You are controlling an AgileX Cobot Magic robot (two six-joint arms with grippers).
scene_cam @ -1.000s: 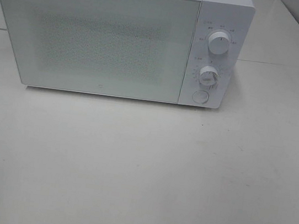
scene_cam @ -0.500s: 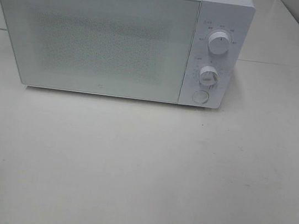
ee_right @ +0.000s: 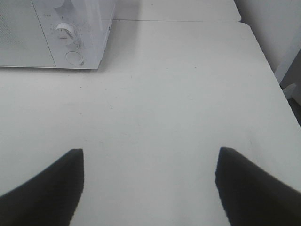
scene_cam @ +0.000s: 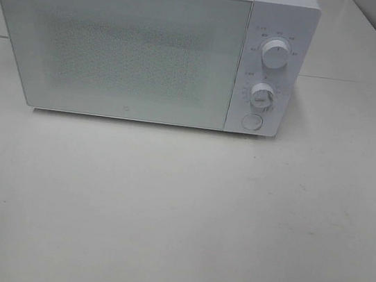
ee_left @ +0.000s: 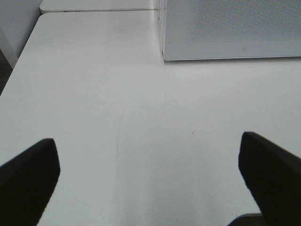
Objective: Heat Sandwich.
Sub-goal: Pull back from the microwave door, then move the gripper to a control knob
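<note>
The sandwich is out of view in every frame. A white microwave (scene_cam: 145, 44) stands at the back of the table with its door shut; its corner shows in the left wrist view (ee_left: 230, 28) and its dial side in the right wrist view (ee_right: 61, 33). My left gripper (ee_left: 148, 174) hovers open over bare table, nothing between its dark fingers (ee_left: 28, 174). My right gripper (ee_right: 148, 183) is open too, with black fingers (ee_right: 249, 188) wide apart above the table. Neither arm appears in the exterior high view.
The microwave panel carries two knobs (scene_cam: 275, 54) (scene_cam: 262, 95) and a round button (scene_cam: 251, 122). The white table (scene_cam: 177, 217) spreads in front of it. Its left edge (ee_left: 14, 75) and right edge (ee_right: 268, 70) show in the wrist views.
</note>
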